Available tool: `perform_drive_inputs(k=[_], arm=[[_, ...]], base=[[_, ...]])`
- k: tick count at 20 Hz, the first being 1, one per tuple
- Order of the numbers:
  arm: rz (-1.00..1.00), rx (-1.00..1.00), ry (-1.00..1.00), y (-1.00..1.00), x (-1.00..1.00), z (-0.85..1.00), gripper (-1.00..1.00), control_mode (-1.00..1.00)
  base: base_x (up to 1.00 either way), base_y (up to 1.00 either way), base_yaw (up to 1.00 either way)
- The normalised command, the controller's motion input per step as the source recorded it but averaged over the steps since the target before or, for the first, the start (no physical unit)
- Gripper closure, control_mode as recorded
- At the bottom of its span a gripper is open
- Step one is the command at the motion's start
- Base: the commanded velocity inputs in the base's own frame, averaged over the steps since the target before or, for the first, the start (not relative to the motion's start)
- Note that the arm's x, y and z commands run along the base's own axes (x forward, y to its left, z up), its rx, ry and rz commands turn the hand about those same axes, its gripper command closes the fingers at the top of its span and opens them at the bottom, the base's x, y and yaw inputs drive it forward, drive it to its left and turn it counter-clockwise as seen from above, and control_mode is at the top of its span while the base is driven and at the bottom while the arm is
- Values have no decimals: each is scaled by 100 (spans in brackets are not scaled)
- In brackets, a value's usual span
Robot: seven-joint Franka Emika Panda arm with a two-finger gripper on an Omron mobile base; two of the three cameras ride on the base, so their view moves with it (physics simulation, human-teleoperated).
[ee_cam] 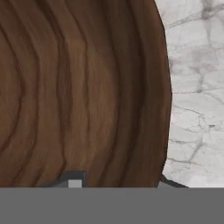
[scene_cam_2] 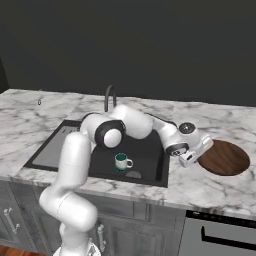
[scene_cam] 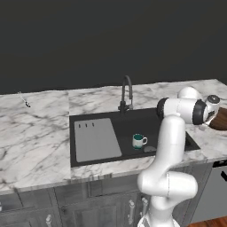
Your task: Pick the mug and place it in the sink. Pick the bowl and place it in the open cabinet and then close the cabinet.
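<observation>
Hand view: the bowl (ee_cam: 78, 87) is seen from very close, its brown grain crossing most of the frame, with marble counter (ee_cam: 197, 87) to the right of its rim. One dark fingertip (ee_cam: 72, 179) is seen inside the bowl and the other (ee_cam: 168, 181) just outside the rim — the jaws straddle the edge, but whether they are clenched on it or released cannot be told.

From the right base view, the gripper (scene_cam_2: 189, 159) is seen at the left edge of the bowl (scene_cam_2: 225, 157), which rests on the counter (scene_cam_2: 210, 187) to the right of the sink (scene_cam_2: 150, 150). The mug (scene_cam_2: 121, 161) stands upright inside the sink, near its front wall, handle turned right.

From the left base view, the mug (scene_cam: 138, 141) is found in the black basin of the sink (scene_cam: 124, 126), right of the grey drainboard (scene_cam: 95, 138) and in front of the faucet (scene_cam: 126, 93). The bowl (scene_cam: 219, 119) is cut off by the right edge — partly hidden by the arm.
</observation>
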Motion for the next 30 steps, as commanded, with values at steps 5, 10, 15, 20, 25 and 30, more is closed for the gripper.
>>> perform_drive_inputs(k=[5, 10, 15, 20, 25, 30], arm=[[0, 5, 0, -20, -12, 0, 100, -100], [0, -2, -5, 20, -38, 3, 100, -100], [7, -9, -3, 25, -8, 65, 100, -100], [23, -14, 5, 46, -12, 79, 100, -100], [25, -1, 29, 49, 0, 88, 100, -100], [26, 0, 30, 40, -2, 86, 100, -100]], base=[[0, 0, 0], [0, 0, 0], [0, 0, 0], [0, 0, 0], [0, 0, 0], [0, 0, 0]])
